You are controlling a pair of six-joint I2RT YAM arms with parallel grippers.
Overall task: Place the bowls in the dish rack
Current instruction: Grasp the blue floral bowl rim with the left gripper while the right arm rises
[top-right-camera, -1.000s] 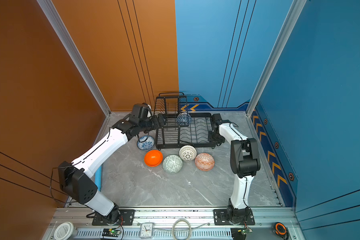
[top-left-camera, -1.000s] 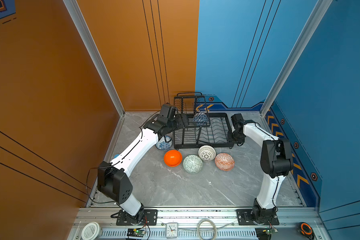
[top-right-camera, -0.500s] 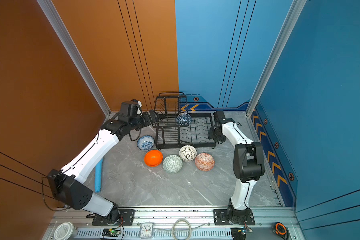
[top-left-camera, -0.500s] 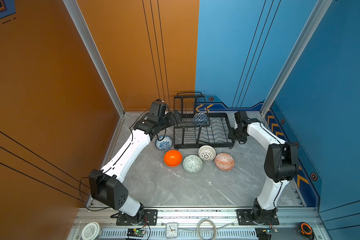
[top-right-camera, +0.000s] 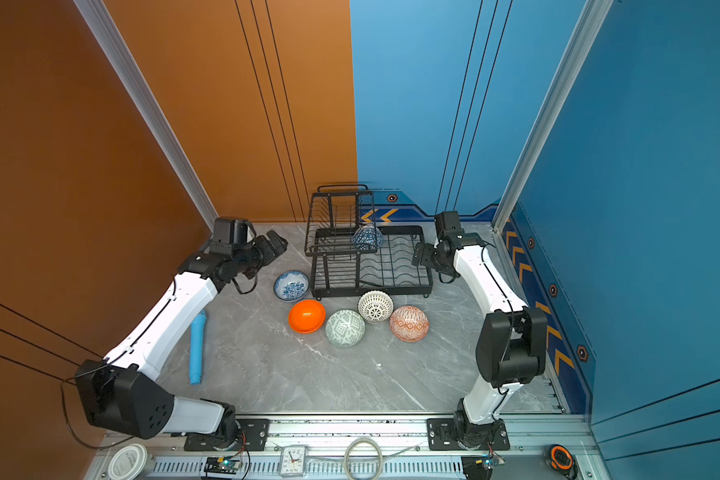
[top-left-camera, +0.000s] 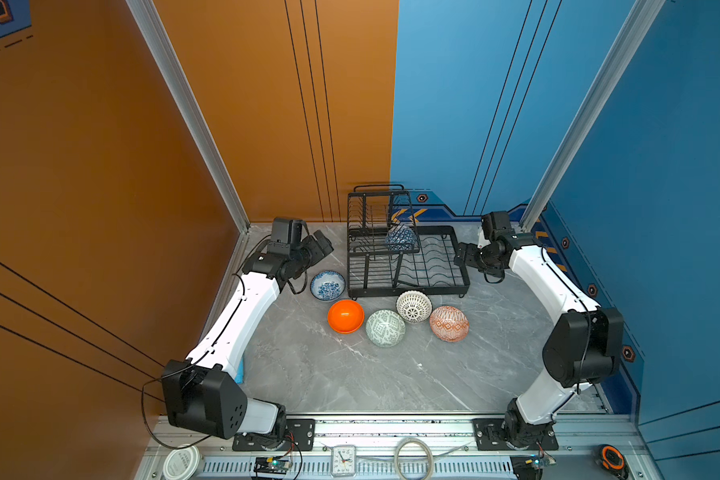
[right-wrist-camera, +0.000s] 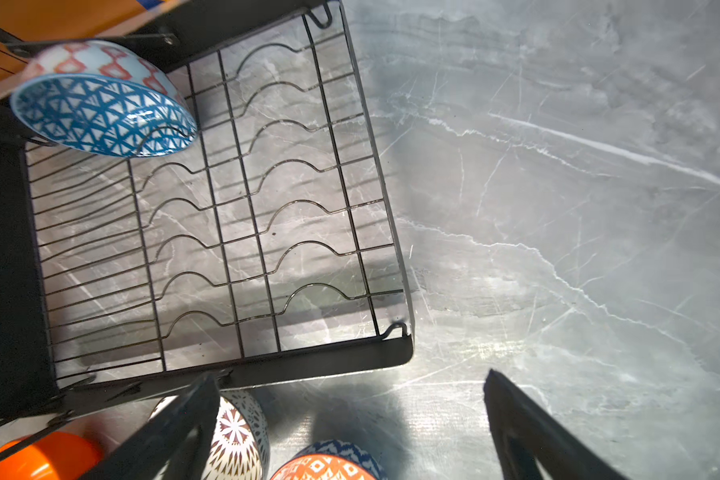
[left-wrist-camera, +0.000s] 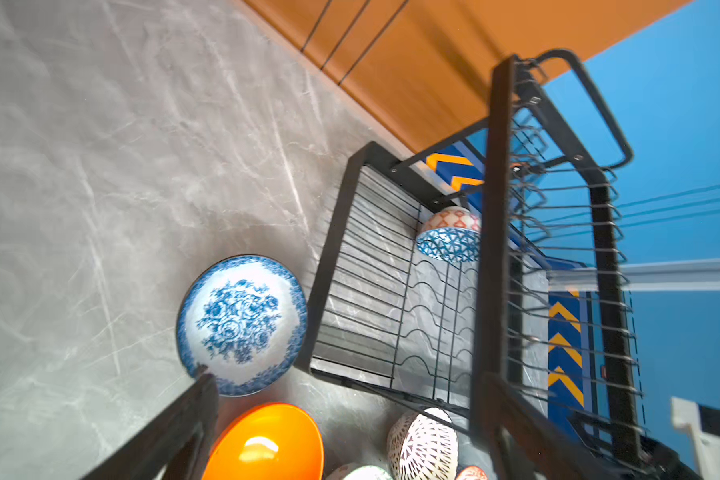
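While both claws hang empty, just one bowl is loaded in the dish rack [top-left-camera: 412, 292], a black wire rack standing at the far edge of the grey desk [top-left-camera: 350, 374]. In both top views the blue-patterned bowl [top-left-camera: 400, 240] [top-right-camera: 368, 238] is tipped up on its rim at the far side of the rack's low tray, beneath the right end of the raised shelf. The right claw [top-left-camera: 460, 255] is released. The right wrist view shows its jaws spread wide with nothing gripped between them. It hovers just outside the right end of the rack, and the open tray lies between it and the blue-patterned bowl [right-wrist-camera: 100, 116].

The left claw [top-left-camera: 324, 245] is also spread and grasps nothing. It sits near the far left corner of the desk, to the left of the rack. The white bowl with blue flowers [top-left-camera: 327, 285] rests mouth up on the desk just beside the rack's front left corner. It is on the front side of the left claw and apart from it.

Four more bowls wait on the desk along the front of the rack: the plain orange bowl [top-left-camera: 345, 316], the pale green bowl [top-left-camera: 385, 327], the lattice bowl [top-left-camera: 413, 306] close to the rack's front rim, and the orange-and-white bowl [top-left-camera: 449, 323]. A light-blue tube [top-right-camera: 197, 349] lies near the left edge of the desk
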